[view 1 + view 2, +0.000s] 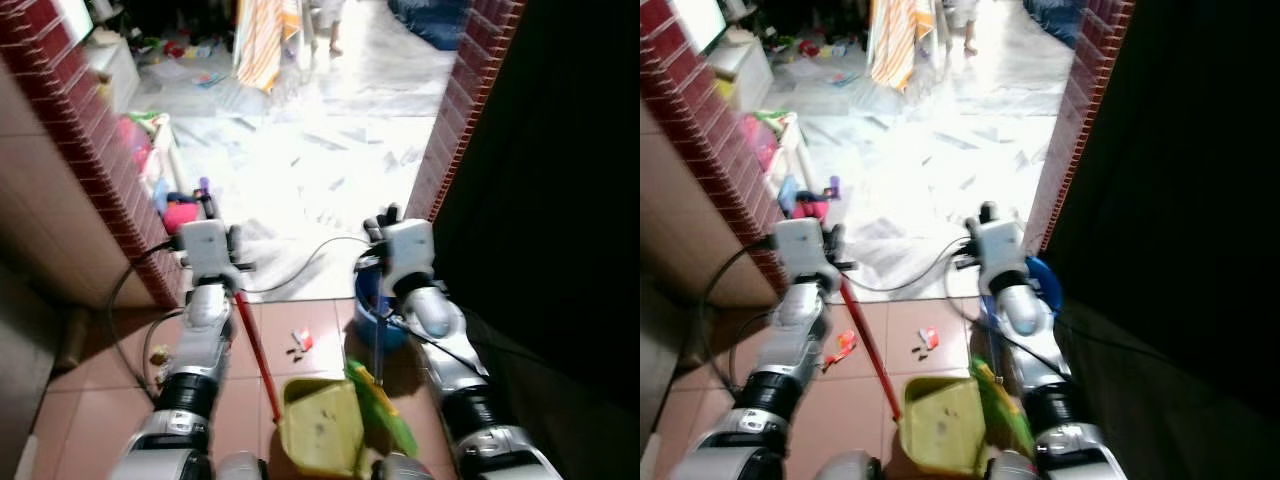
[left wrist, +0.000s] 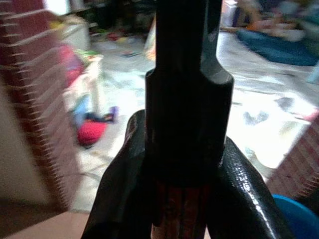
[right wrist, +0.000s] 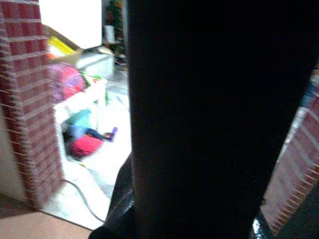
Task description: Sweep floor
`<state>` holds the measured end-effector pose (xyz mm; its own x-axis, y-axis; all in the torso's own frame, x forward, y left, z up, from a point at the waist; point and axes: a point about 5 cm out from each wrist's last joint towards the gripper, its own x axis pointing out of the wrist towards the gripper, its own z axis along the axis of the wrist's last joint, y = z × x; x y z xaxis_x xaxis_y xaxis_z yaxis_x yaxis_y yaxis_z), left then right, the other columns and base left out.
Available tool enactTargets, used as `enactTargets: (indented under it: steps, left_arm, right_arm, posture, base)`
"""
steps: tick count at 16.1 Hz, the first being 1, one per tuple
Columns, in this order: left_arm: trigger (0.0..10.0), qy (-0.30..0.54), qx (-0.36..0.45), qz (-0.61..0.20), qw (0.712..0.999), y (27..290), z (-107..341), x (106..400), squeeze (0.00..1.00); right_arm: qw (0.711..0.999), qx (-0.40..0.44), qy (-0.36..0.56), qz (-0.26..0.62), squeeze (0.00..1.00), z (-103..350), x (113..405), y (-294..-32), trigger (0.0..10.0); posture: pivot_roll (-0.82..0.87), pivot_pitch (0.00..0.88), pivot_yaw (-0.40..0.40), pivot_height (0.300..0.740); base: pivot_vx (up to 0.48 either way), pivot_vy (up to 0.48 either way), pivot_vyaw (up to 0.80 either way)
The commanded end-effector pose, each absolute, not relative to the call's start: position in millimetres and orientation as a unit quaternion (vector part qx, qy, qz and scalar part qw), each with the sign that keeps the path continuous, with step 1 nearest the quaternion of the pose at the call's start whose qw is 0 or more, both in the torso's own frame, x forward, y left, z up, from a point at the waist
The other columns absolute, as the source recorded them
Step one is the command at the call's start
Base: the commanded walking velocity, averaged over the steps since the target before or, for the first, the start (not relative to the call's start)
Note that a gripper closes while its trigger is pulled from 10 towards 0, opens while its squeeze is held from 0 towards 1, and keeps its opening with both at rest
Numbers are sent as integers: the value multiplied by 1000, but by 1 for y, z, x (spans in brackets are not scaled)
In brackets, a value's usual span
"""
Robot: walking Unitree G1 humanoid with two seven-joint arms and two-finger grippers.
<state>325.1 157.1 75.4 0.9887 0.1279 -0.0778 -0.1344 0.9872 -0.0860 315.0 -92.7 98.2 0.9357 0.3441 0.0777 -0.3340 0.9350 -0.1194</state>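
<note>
My left gripper [image 1: 237, 266] is shut on the red handle [image 1: 257, 350] of a yellow-green dustpan [image 1: 320, 425] that rests on the terracotta tiles near my feet. In the left wrist view the black fingers [image 2: 119, 189] clasp the handle's dark top end [image 2: 187, 99]. My right gripper [image 1: 374, 250] is shut on a thin dark broom handle [image 1: 378, 330] that runs down to green bristles [image 1: 385, 405] beside the dustpan. A dark handle [image 3: 209, 114] blocks most of the right wrist view. Small red and white scraps [image 1: 302, 340] and an orange scrap [image 1: 840, 345] lie on the tiles.
Red brick pillars [image 1: 95, 150] [image 1: 465, 100] frame a doorway onto a bright marble floor [image 1: 320, 150]. A blue bucket [image 1: 1045, 280] stands by the right pillar. A cable [image 1: 300, 265] crosses the threshold. Toys [image 1: 180, 212] lie by a white shelf, a striped cloth [image 1: 265, 40] hangs, and a person's legs [image 1: 325, 25] show far off.
</note>
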Motion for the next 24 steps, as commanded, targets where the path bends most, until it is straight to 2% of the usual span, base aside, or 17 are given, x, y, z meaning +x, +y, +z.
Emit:
enactTargets:
  steps: [1, 6, 10, 19, 24]
  left_arm:
    - [10000, 11, -31, 60, 998, 158, 88, 331, 0]
    - [10000, -1, -23, 54, 998, 154, 90, 329, 0]
    - [10000, -34, -4, 89, 995, 167, 99, 327, 0]
    - [10000, -58, -16, 87, 994, 159, 112, 330, 0]
    - [10000, -48, -25, 86, 995, 157, 112, 330, 0]
  right_arm:
    - [983, -45, -62, 165, 0, 104, 318, -95, 10000]
    - [985, -53, -60, 155, 0, 103, 318, -97, 10000]
    - [987, -65, -101, 111, 0, 117, 322, -105, 10000]
    - [986, -64, -115, 104, 0, 124, 325, -103, 10000]
    - [986, -63, -111, 105, 0, 121, 325, -104, 10000]
  posture:
    - [-47, 0, 38, 740]
    - [-44, 0, 35, 740]
    - [-43, 0, 37, 740]
    - [-47, 0, 41, 740]
    - [-48, 0, 41, 740]
  base:
    - [0, 0, 0]
    - [0, 0, 0]
    - [0, 0, 0]
    - [385, 0, 0]
    - [185, 388, 0]
